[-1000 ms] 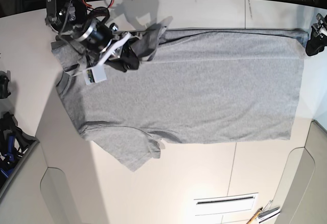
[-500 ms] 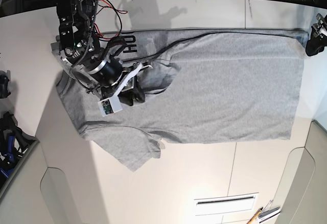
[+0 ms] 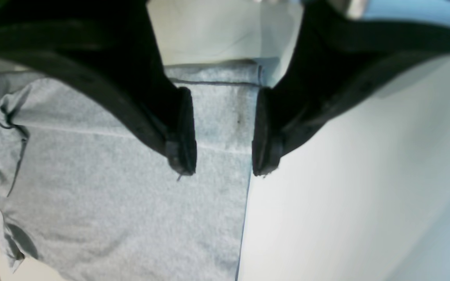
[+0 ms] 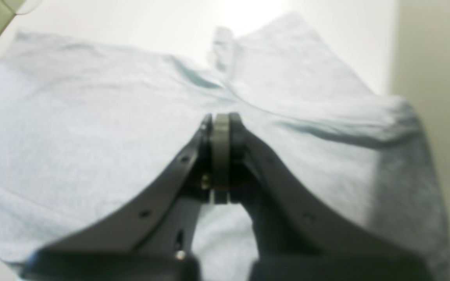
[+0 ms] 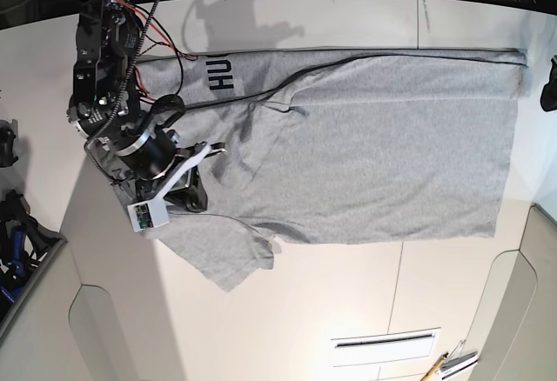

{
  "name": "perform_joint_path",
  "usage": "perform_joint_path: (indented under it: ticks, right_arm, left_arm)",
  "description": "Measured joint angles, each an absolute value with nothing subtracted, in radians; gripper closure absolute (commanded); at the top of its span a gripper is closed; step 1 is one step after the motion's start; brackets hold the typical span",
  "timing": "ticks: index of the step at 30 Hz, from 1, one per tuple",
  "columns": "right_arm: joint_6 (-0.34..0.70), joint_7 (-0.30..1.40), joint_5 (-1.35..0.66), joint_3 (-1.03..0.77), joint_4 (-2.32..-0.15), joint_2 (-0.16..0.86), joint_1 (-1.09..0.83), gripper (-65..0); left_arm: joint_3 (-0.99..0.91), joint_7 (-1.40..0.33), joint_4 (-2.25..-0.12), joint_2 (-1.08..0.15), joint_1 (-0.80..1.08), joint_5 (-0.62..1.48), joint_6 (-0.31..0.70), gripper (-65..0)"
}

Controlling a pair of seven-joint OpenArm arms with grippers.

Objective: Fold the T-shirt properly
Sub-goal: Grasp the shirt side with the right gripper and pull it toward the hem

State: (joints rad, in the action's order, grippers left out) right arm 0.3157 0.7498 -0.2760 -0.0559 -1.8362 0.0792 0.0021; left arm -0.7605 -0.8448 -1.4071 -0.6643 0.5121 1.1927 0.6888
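The light grey T-shirt (image 5: 374,155) lies spread across the white table (image 5: 348,311), hem to the right. Its far edge near the collar is turned over and shows black lettering (image 5: 218,72). My right gripper (image 5: 190,197) is over the shirt's left part, near the front sleeve (image 5: 226,259). In the right wrist view it (image 4: 221,164) is shut on a thin fold of the shirt (image 4: 72,117). My left gripper (image 5: 550,75) is at the right edge of the base view, off the shirt's far hem corner. In the left wrist view it (image 3: 223,168) is open and empty above that hem corner (image 3: 217,101).
Dark equipment (image 5: 13,224) stands off the table's left edge. A slotted white plate (image 5: 383,342) and a pencil with a clip (image 5: 444,365) lie at the front right. Red and black cables (image 5: 174,46) hang from the right arm over the shirt's far left.
My right gripper has moved toward the front and left with a fold of the shirt, turning the far edge over and baring the lettering. My left gripper has drawn back to the right.
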Motion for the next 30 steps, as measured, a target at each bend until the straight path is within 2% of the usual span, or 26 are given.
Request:
perform_joint_path:
  ticks: [4,9,15,19,23,30]
  right_arm:
    - [0.317,0.776,-0.286,-0.113,-1.935,0.129,-0.056,0.0]
    - [0.318,0.783,-0.286,-0.147,-2.029,0.175,-0.183,0.0]
    - [0.313,0.782,-0.209,-0.144,-2.036,0.175,-0.292,0.0]
    - [0.218,0.782,-0.107,-0.145,-2.035,0.178,-0.355,0.0]
    - [0.19,0.74,-0.104,-0.146,-2.03,0.177,-0.388,0.0]
    - [0.189,0.718,-0.108,-0.146,-1.803,0.177,-0.35,0.0]
  left_arm:
    - [-0.76,-0.883,-1.407,-0.662,0.512,1.187,0.689,-11.0]
    - [-0.76,-0.883,-1.407,-0.659,0.497,1.153,0.689,0.0]
    - [-0.647,-0.878,-1.407,-0.66,0.463,1.081,0.689,0.0]
    - [-0.548,-0.863,-1.407,-0.657,0.466,0.989,0.69,0.0]
    - [-0.524,-0.806,-1.407,-0.636,0.465,0.913,0.689,0.0]
    - [-0.528,-0.795,-1.407,-0.59,0.465,0.888,0.689,0.0]
